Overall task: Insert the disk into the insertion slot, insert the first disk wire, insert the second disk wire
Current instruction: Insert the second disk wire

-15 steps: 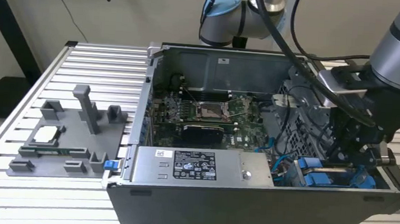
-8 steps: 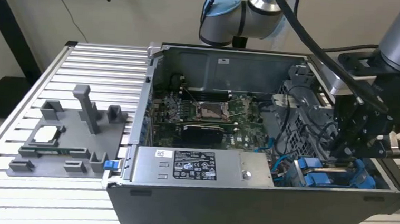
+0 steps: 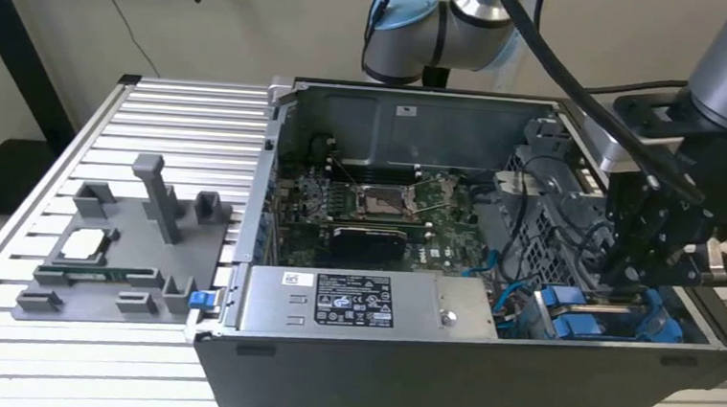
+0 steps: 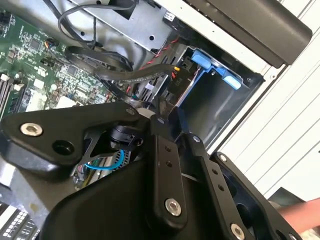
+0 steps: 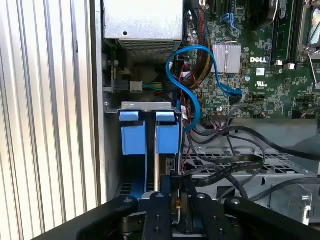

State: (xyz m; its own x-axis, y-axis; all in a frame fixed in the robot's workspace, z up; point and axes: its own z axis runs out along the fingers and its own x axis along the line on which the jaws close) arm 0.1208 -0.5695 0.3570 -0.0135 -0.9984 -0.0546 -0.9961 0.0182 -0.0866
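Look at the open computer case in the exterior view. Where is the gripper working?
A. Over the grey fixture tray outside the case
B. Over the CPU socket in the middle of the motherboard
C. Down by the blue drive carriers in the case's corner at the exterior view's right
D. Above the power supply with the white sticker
C: the gripper reaches down inside the case beside the blue drive carriers, away from the other spots.

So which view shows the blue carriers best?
The first wrist view: both blue carriers face the camera, side by side in the cage, unblocked. The exterior view shows them partly behind the gripper. The second wrist view catches just blue tabs at the bay's edge.
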